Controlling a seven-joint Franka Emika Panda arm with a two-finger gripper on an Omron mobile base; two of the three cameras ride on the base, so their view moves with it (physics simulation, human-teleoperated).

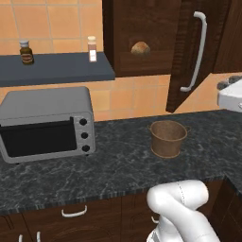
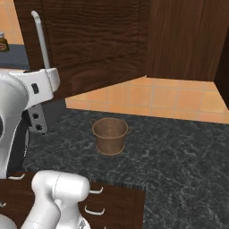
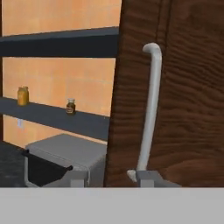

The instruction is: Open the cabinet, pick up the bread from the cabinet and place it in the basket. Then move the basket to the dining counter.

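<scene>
Door swung open, roll exposed: get your hand off the handle and into the cabinet.

On the left sits the grey box-shaped toaster oven [image 1: 46, 124] on the black marbled worktop [image 1: 118, 165]; keep your elbow clear of it. Up and right, the small golden-brown bread roll [image 1: 140, 47] rests on the shelf inside the tall dark brown wooden cabinet [image 1: 142, 38], whose door [image 1: 189, 52] stands swung out to the right with its long silver bar handle [image 1: 198, 52] facing you. The round brown basket [image 1: 168, 138] waits below on the worktop, slightly right of the roll. Your two-finger gripper [image 3: 107, 177] is close to the handle's lower end; I cannot tell how far apart the fingers stand. Back straight off the bar, pass left round the door edge, and approach the roll level with fingers spread wide.
</scene>
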